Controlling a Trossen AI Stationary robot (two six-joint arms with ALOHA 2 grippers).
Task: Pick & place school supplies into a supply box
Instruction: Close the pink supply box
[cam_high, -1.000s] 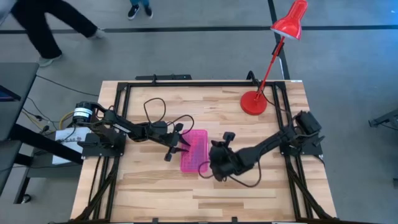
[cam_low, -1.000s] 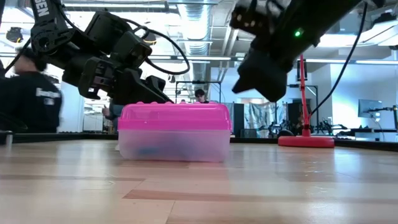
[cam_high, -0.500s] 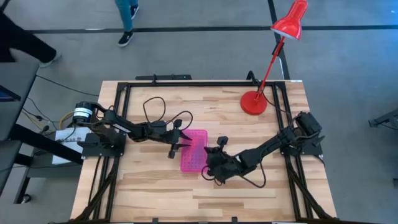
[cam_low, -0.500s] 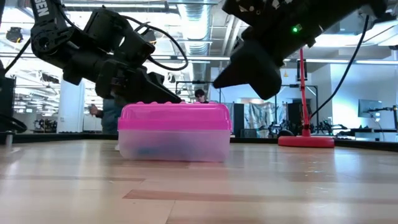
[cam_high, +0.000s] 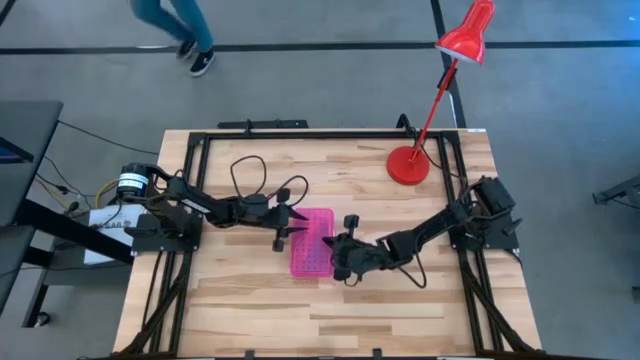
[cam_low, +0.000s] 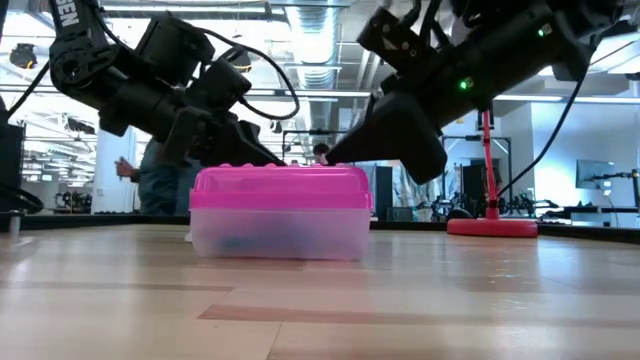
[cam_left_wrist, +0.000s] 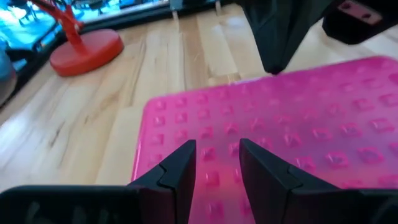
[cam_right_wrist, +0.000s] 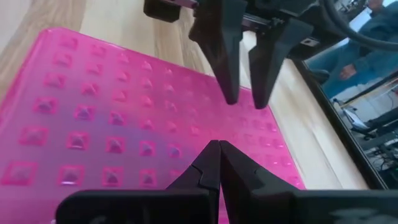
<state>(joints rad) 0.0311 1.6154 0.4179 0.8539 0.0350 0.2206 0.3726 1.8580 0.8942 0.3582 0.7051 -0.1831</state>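
The supply box (cam_high: 312, 243), with a studded pink lid and a clear base, stands shut at the table's middle. Something blue shows dimly through its base (cam_low: 240, 242); no other school supplies are in view. My left gripper (cam_high: 298, 226) reaches in from the table's left, open, its fingertips (cam_left_wrist: 217, 162) over the lid's left part. My right gripper (cam_high: 334, 252) comes from the right, shut, its tips (cam_right_wrist: 217, 149) over the lid's right part and slanting down toward it (cam_low: 335, 158). My left gripper's open fingers (cam_left_wrist: 180, 165) stand low over the pink lid (cam_left_wrist: 298, 124); I cannot tell whether they touch it. My right gripper's shut fingertips (cam_right_wrist: 211, 155) slant down from the table's right onto or just above the lid (cam_right_wrist: 112, 112); I cannot tell whether they touch it.
A red desk lamp stands on its round base (cam_high: 407, 165) at the table's far right. Black frame rails run along the table's edges (cam_high: 250, 128). A person walks on the floor beyond the far edge (cam_high: 175, 25). Bare wood lies in front of the box (cam_low: 320, 300).
My right gripper has come down and toward the table's left, tipping from pointing steeply down to a shallow slant, so its shut tips now lie over the lid. My left gripper's wrist has swung slightly toward the far edge. The box has stayed where it was.
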